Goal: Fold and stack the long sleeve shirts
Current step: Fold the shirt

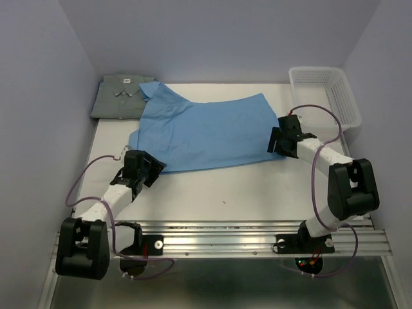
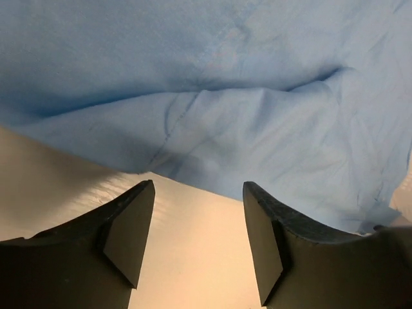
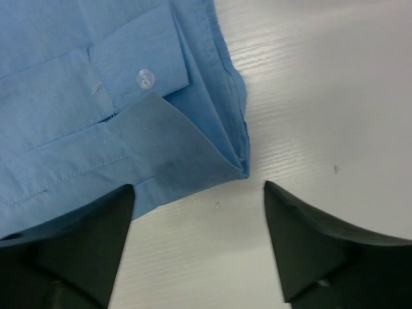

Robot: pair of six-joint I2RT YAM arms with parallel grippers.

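Table (image 1: pixel 257 187), grey shirt (image 1: pixel 119 96) — edge under blue shirt (image 1: pixel 206 132)

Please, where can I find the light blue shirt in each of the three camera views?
Top external: the blue shirt lies spread across the middle of the picture.
Left wrist: it fills the upper part.
Right wrist: it is in the upper left, with a white button showing.
Shared landmark: the bare table along the shirt's edge.

The blue shirt (image 3: pixel 77 96) lay on the white table (image 3: pixel 322 84), cuff button (image 3: pixel 146 78) up; its folded corner sat just beyond the right gripper (image 3: pixel 199 193) — jaws spread apart.
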